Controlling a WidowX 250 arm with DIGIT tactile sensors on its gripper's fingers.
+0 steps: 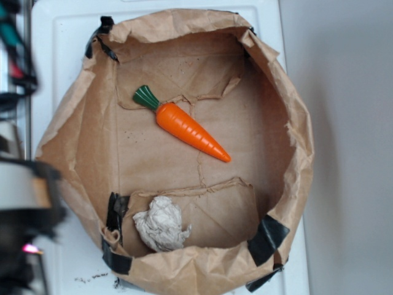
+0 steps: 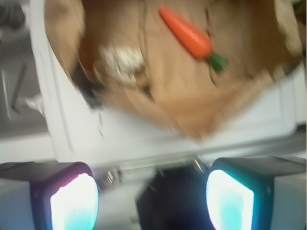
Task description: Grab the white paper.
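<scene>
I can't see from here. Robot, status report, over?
Gripper open, empty, outside the brown paper bag. White paper untouched on bag floor, near the wall. Toy carrot lies apart, not blocking.

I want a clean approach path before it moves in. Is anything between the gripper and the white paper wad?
The brown paper bag's raised wall rings the white paper, so the gripper, outside the bag with jaws apart, must come over the rim. Nothing lies on the wad; the toy carrot sits apart from it.
</scene>
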